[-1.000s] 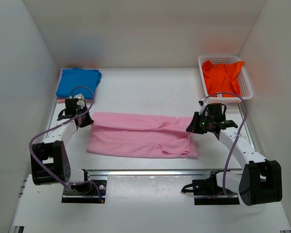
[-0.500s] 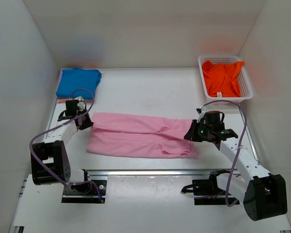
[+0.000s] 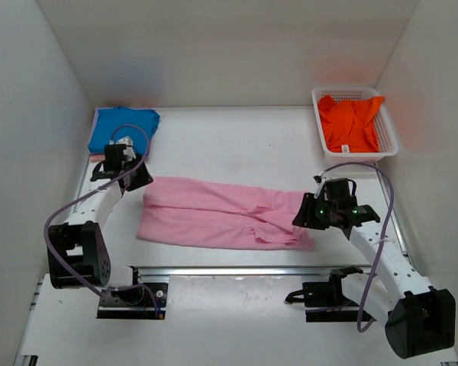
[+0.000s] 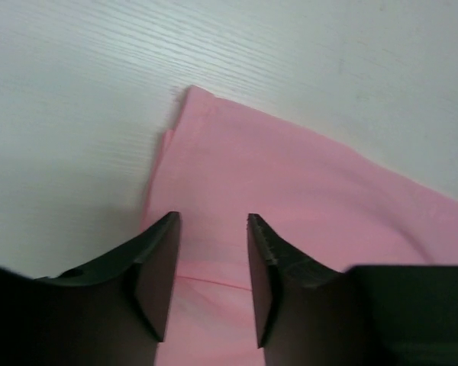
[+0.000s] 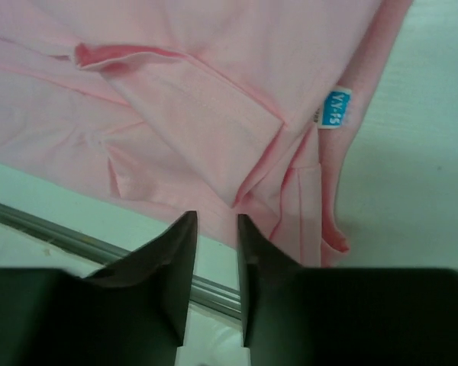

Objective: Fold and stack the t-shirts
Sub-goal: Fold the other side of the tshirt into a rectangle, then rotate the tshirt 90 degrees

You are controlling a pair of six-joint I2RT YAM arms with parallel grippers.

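Note:
The light pink t-shirt (image 3: 214, 213) lies folded into a long band across the middle of the table. My left gripper (image 3: 135, 179) is open over its far left corner, with pink cloth (image 4: 305, 198) showing between the fingers (image 4: 212, 223). My right gripper (image 3: 305, 215) hovers at the shirt's near right end with its jaws a little apart and nothing in them (image 5: 215, 221). The wrinkled hem and a blue label (image 5: 333, 109) lie just ahead of it. The bright blue t-shirt (image 3: 122, 128) lies folded at the back left. The orange t-shirt (image 3: 349, 120) lies crumpled in the basket.
A white lattice basket (image 3: 389, 141) stands at the back right. A metal rail (image 3: 237, 271) runs along the table's near edge and shows in the right wrist view (image 5: 61, 229). White walls enclose the left, back and right sides.
My right gripper has moved toward the near edge along the shirt's right end. My left gripper has moved slightly back, to the shirt's far left corner.

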